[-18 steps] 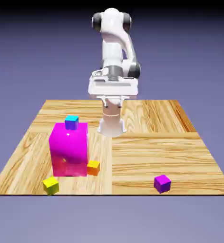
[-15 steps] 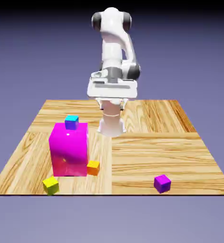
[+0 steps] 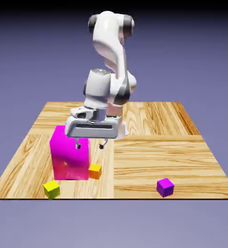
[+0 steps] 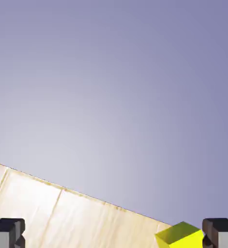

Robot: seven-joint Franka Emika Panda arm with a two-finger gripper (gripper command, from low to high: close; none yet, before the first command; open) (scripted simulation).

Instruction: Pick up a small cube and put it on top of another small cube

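Tiny yellow-green cube [image 3: 51,188] at table's front edge, tiny orange cube [image 3: 95,170] nearby, apart, both flat on wood

The big magenta block [image 3: 69,160] stands near the desk [image 3: 164,145]'s front-left corner, walling in the orange cube [image 3: 95,170] touching its right side. The yellow-green cube [image 3: 51,188] sits at the front edge, open above. The desk's right half is free but for a purple cube [image 3: 165,186].
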